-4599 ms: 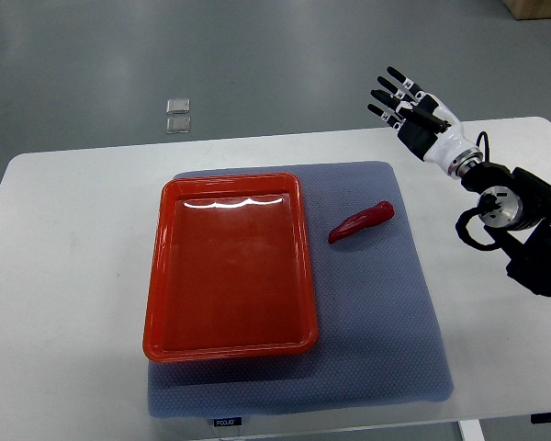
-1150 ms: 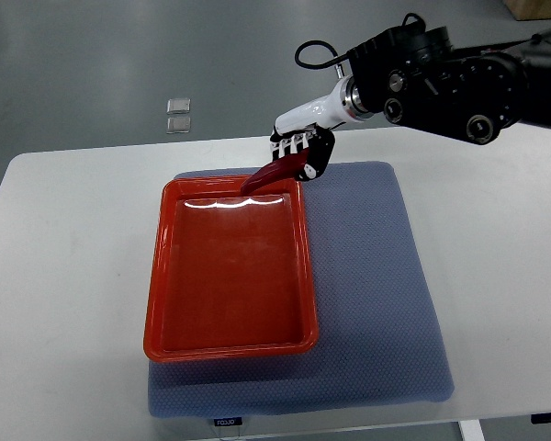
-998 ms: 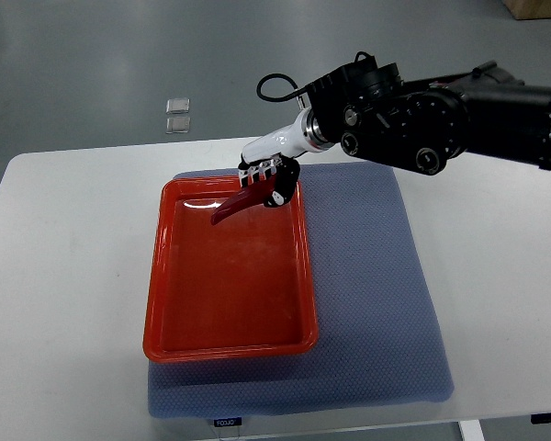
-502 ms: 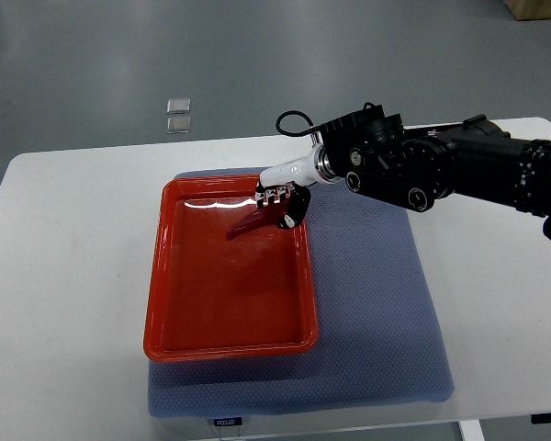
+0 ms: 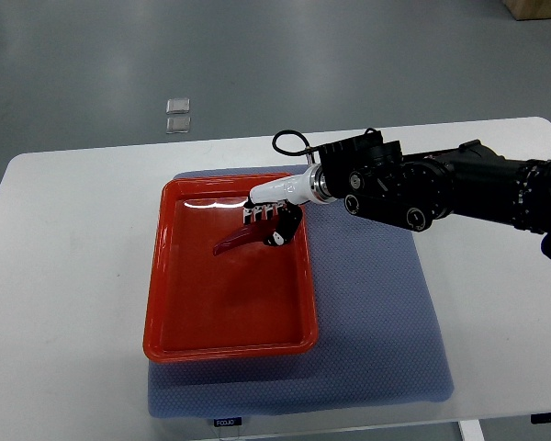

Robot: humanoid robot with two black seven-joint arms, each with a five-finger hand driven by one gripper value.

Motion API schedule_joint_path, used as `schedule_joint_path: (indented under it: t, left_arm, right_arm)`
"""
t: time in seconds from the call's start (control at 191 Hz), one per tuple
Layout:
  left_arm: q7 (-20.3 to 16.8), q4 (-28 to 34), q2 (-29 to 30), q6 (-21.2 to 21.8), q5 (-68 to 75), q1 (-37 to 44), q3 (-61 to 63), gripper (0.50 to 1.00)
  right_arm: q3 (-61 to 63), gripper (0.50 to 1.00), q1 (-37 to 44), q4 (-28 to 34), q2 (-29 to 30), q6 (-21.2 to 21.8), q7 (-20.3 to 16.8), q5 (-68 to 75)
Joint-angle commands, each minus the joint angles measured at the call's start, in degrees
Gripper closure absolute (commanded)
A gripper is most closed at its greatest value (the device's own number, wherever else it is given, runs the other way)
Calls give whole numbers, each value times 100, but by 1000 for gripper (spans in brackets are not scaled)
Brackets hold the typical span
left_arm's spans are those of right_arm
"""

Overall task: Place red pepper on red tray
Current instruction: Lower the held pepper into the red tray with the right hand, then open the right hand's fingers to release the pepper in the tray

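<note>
The red pepper (image 5: 235,242) is held over the upper right part of the red tray (image 5: 179,312), its thin tip pointing left and down. My right hand (image 5: 268,226) is shut on the pepper's thicker end, with the black arm (image 5: 422,184) stretching in from the right edge. Whether the pepper touches the tray floor I cannot tell. The left arm is out of view.
The tray lies on a blue-grey mat (image 5: 376,312) on a white table (image 5: 64,276). Two small clear packets (image 5: 177,114) lie on the floor beyond the table's far edge.
The right hand picked the pepper off the mat, carried it left over the tray's far rim, and in the last half second moved it slightly lower and left inside the tray.
</note>
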Motion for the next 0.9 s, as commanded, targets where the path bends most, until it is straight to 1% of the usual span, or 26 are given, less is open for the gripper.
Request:
schedule_joint_path:
  t: [0.0,0.094,0.22,0.225,0.23,0.235,0.24,0.246,0.287,0.418,0.465,0.517,0.544,0.659,0.695,0.826,0.894]
  left_arm:
    - [-3,9,0,0,-1,0,3,500]
    - [6,9,0,0,-1,0,-6,500]
    - [6,9,0,0,-1,0,3,500]
    - [6,9,0,0,-1,0,3,500]
    - [6,9,0,0,-1,0,3,500]
    - [6,0,0,0,-1,0,-6,500]
    - [6,0,0,0,-1,0,-6,500]
    - [6,0,0,0,-1,0,3,500]
    - [6,9,0,0,-1,0,3,500]
    - [6,9,0,0,-1,0,3,500]
    - [6,9,0,0,-1,0,3,500]
    - [6,9,0,0,-1,0,3,500]
    - [6,9,0,0,-1,0,3,500]
    - [6,9,0,0,-1,0,3,500]
    - [-2,9,0,0,-1,0,3,500]
    - [6,18,0,0,-1,0,3,500]
    - [6,18,0,0,-10,0,3,500]
  right_arm:
    - [24,1000,-99,78,0,-97,99,11]
    - [77,1000,-169,104,0,-211,108,11]
    - [85,1000,-205,113,0,-220,117,11]
    - [85,989,-196,113,0,-220,117,11]
    - [85,989,-196,113,0,-220,117,11]
    - [85,973,-196,113,0,-220,117,11]
    - [85,973,-196,113,0,-220,117,11]
    - [85,961,-205,122,0,-220,117,11]
    - [85,930,-196,131,0,-220,117,11]
    - [94,885,-196,139,0,-220,117,29]
    - [103,855,-205,148,0,-220,117,29]
    - [129,842,-214,148,0,-220,117,29]
    - [156,822,-214,148,0,-220,117,38]
    - [182,777,-205,148,0,-211,126,38]
    - [208,750,-214,148,0,-212,126,38]
    - [314,744,-205,148,0,-211,126,46]
    - [384,716,-196,148,0,-211,126,46]
